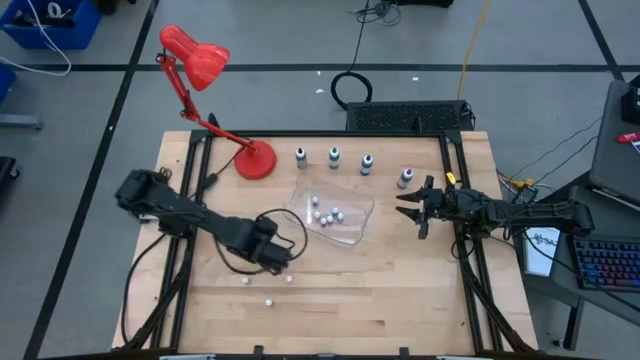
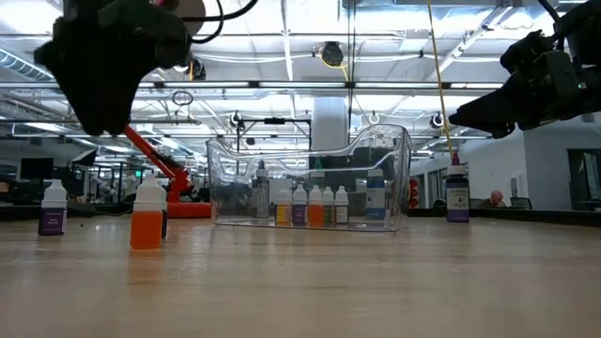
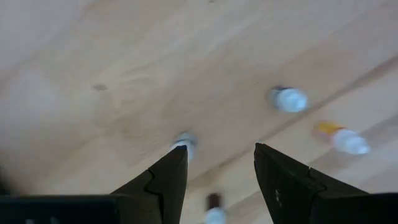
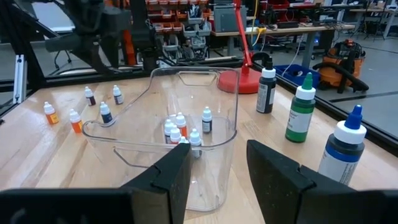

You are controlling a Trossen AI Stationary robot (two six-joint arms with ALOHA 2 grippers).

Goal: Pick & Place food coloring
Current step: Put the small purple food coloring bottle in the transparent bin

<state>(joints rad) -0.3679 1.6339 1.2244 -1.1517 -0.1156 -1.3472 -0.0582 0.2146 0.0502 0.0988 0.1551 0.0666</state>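
Below the left hand (image 1: pixel 283 262), small dropper bottles (image 1: pixel 268 300) with pale caps stand loose on the wooden surface (image 1: pixel 400 300). From above, three can be counted just beside that hand. Its own wrist camera shows four on the wood, one (image 3: pixel 183 143) close in front of a fingertip. The two fingers of the left hand are spread, with bare wood showing through the gap and nothing pinched between them.

Ahead of the right hand (image 1: pixel 412 210) sits one clear tub (image 1: pixel 350 232), between the two hands and nearer the right one. More small dropper bottles stand upright inside it. Six pale caps can be counted there. The right hand hovers just outside the tub's wall with its two fingers spread and nothing held.

Along one side of the tub, four tall bottles (image 1: pixel 333 156) of food coloring stand upright in one row. They are dark (image 1: pixel 300 155), green, blue (image 1: pixel 367 164) and purple (image 1: pixel 405 178). The purple one is nearest the right hand, close by but apart from its fingers. One red lamp (image 1: pixel 255 160) stands at the dark bottle's end of the row, well away from the right hand.
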